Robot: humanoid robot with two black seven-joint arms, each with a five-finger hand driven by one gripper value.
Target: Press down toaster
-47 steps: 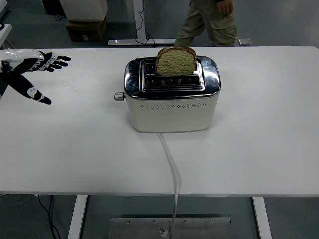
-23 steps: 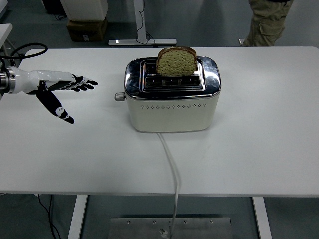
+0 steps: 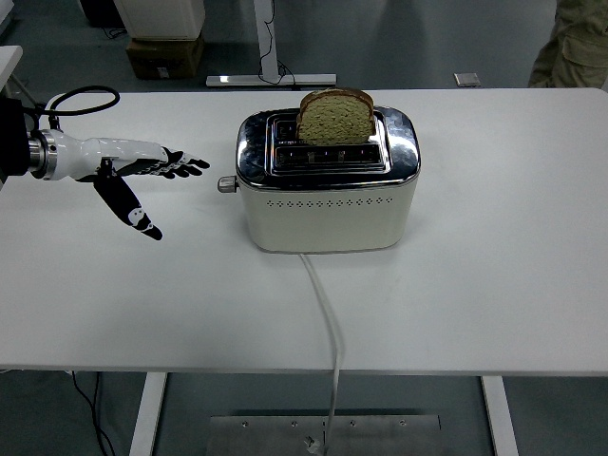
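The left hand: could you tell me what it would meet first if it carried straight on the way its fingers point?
Probably the lever on the toaster. The left hand is open, its fingers aimed right, just short of the lever. Height is hard to judge from above, so it might pass slightly over it.

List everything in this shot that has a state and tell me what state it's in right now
toaster: upright on the table, not yet pressed down
lever knob: up, untouched
bread slice: standing tall out of the rear slot
power cord: runs off the table's near edge
left hand: open, fingers extended toward the knob, short of it
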